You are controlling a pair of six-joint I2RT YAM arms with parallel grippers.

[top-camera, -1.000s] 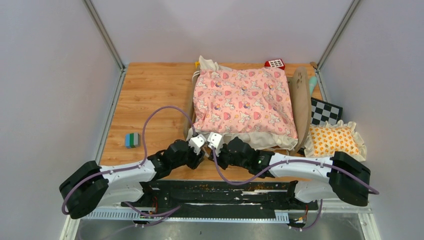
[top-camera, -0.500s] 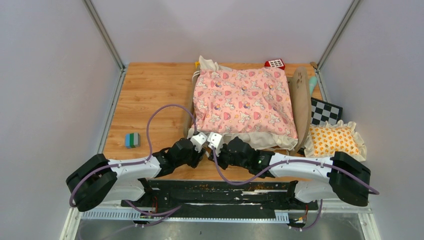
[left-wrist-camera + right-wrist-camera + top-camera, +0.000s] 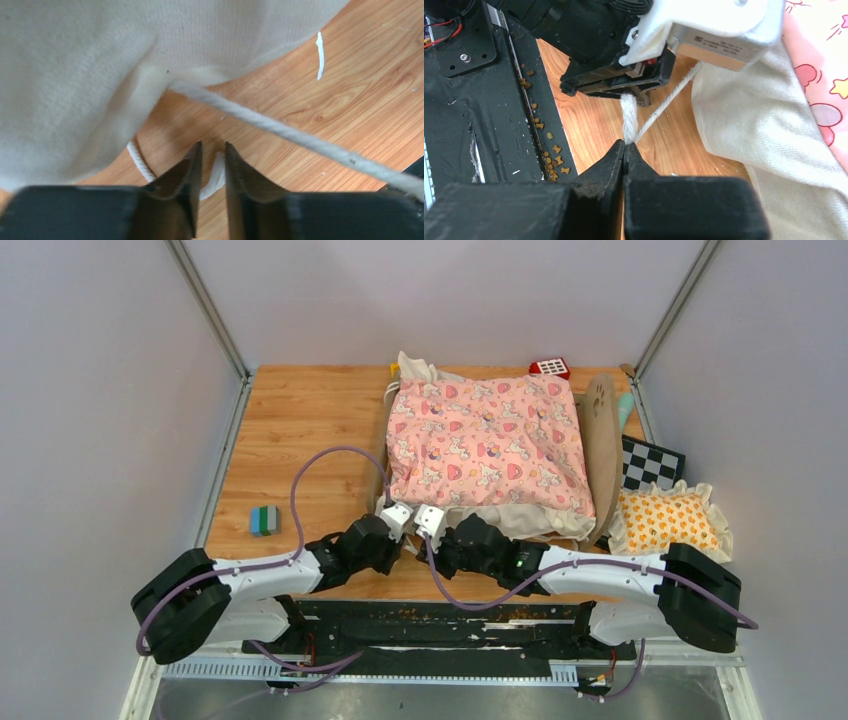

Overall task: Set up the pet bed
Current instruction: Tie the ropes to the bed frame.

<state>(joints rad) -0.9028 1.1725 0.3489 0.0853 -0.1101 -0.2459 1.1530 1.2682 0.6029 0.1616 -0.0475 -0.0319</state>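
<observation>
The pet bed [image 3: 600,435] is seen at the table's [image 3: 300,420] back centre, covered by its pink quilt [image 3: 485,440]. The white cord [image 3: 280,127] is pinched by the right gripper [image 3: 624,145]. It is also straddled by the left gripper [image 3: 213,150], jaws narrowly parted; a grip cannot be told.

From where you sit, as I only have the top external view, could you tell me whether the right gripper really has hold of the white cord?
Observer: Yes. In the right wrist view the right gripper is shut on the frayed end of the white cord.
Operator: Thank you. And the left one?
Observer: The left gripper has its jaws narrowly apart with a piece of cord between them. I cannot tell whether it pinches.
Operator: Does the cord look slack?
Observer: In the left wrist view one stretch runs straight, seemingly taut, out from under the cream fabric.
</observation>
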